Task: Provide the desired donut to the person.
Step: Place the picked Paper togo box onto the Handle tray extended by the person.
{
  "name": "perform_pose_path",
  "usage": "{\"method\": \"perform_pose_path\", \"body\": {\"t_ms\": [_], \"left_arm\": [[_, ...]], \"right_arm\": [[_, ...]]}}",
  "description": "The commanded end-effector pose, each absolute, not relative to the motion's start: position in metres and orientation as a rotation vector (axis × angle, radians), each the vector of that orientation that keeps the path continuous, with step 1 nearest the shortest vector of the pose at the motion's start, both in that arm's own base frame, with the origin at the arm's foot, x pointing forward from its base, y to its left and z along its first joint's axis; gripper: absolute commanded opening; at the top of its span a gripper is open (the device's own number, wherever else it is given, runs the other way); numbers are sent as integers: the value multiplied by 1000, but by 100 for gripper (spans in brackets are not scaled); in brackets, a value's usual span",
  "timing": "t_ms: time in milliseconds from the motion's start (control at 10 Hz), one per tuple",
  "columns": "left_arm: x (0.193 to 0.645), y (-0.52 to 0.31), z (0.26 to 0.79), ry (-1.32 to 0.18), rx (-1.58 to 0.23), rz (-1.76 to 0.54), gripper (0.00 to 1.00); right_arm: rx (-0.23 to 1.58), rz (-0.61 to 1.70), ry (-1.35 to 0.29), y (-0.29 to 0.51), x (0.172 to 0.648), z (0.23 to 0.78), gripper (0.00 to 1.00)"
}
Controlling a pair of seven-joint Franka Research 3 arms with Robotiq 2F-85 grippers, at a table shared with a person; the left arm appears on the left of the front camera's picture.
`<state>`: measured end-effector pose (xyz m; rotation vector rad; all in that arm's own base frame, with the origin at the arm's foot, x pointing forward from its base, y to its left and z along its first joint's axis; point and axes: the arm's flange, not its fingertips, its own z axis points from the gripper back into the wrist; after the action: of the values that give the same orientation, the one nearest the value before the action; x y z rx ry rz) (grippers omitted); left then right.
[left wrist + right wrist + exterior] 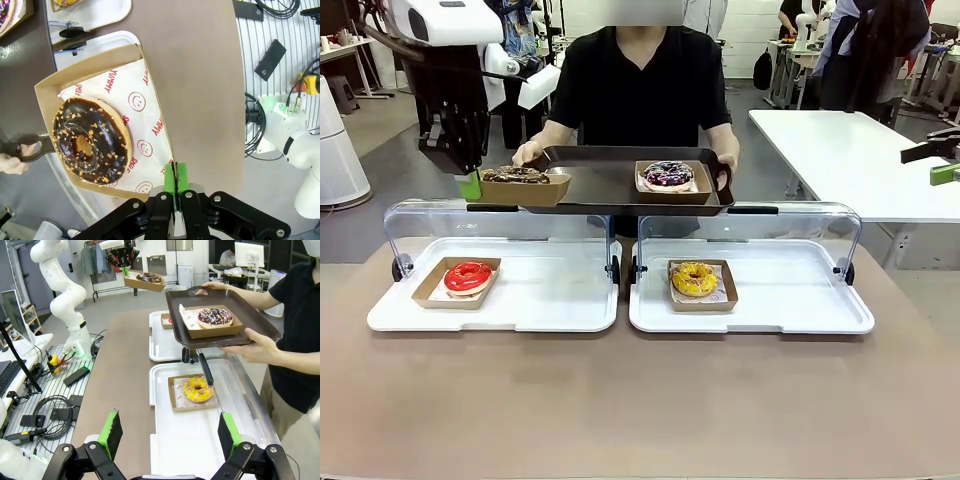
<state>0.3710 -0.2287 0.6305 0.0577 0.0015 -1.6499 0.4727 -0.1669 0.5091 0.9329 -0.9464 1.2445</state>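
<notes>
Brown desk in an open lab room, with a white table and other workstations farther back. Two white display trays side by side on the desk, clear lids raised: left tray carrying a red-glazed donut in a cardboard box, right tray carrying a yellow-glazed donut in its own box. At the far side, the person in a black T-shirt, holding a dark brown serving tray in both hands above the display trays. On that tray, near its right end, a purple-iced sprinkled donut in a cardboard box. Left claw pinched shut on the edge of a cardboard box lined with printed paper and holding the chocolate donut with nut crumbs; box held in the air at the left end of the serving tray, partly over its rim. Right claw wide open and empty, high up, off to the right of the right display tray, green pads well apart.
</notes>
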Motion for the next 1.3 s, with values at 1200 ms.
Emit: {"method": "perform_pose_path", "body": {"t_ms": [1200], "left_arm": [[556, -247, 603, -67, 37, -1708, 2]], "right_arm": [[943, 1246, -948, -167, 472, 510, 100]]}}
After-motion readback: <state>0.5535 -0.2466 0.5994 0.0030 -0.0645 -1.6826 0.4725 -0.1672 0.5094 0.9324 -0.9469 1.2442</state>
